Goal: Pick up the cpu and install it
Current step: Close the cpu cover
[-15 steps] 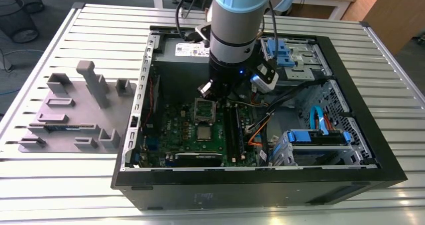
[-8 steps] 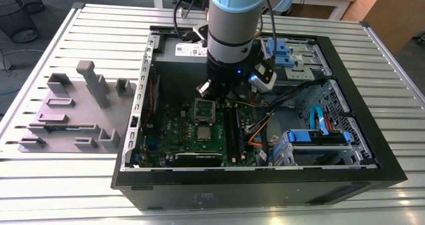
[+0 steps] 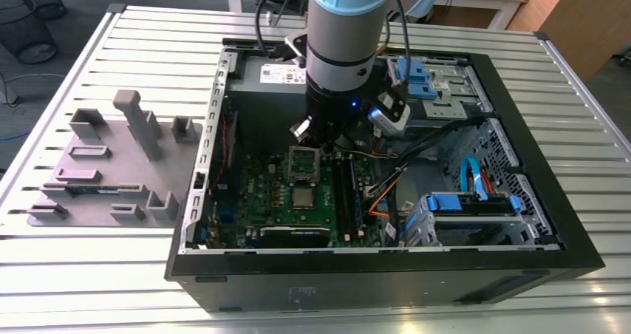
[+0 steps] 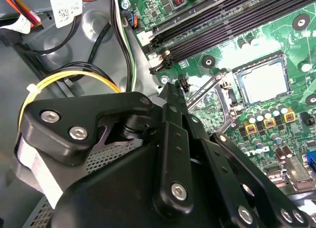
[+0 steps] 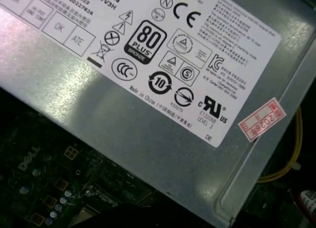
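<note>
I watched the arm hang over the open computer case, which sat on the ribbed metal table. Its pincer was low above the green motherboard. The pincer was shut. In the exterior view the cpu, a small flat square with a dull silvery top, lay in its socket on the board at 6 o'clock from the pincer. The socket's bright metal frame was tilted up between the two. The second wrist view showed the same cpu ringed by a dark border, with thin steel lever rods just beside it and the pincer's matte black linkage close in front. Long black memory slots ran at 3 o'clock of the cpu, and an orange cable curled just past them. The grey sheet-metal power supply, with its white label, sat at 12 o'clock inside the case, close behind the arm. Blue plastic drive carriers crowded the 3 o'clock side. At 9 o'clock on the table stood a grey parts tray with blocky upright posts, well apart from the pincer.
</note>
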{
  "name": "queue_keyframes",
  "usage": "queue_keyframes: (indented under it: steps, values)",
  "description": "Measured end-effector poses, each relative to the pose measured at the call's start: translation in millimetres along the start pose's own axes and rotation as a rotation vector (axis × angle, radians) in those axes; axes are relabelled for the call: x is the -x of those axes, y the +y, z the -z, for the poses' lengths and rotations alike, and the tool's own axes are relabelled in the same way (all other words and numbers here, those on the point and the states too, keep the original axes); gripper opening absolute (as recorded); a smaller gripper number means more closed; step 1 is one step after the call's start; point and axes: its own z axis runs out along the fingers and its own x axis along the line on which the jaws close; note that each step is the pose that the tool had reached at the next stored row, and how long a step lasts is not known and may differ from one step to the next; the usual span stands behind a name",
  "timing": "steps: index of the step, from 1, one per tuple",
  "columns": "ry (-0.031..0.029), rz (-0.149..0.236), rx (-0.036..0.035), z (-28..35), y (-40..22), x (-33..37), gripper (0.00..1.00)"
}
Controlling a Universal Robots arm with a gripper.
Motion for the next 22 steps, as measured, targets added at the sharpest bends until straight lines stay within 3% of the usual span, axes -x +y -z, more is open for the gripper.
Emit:
queue_keyframes:
  steps: [9,16,22]
  values:
    - [-0.0087,0.001,-0.0009,3.7,1.6,-2.1,0.11]
    - [-0.023,0.002,-0.0052,5.8,4.2,-5.7,0.11]
    - [-0.0293,0.003,-0.0051,8.4,4.9,-6.6,0.11]
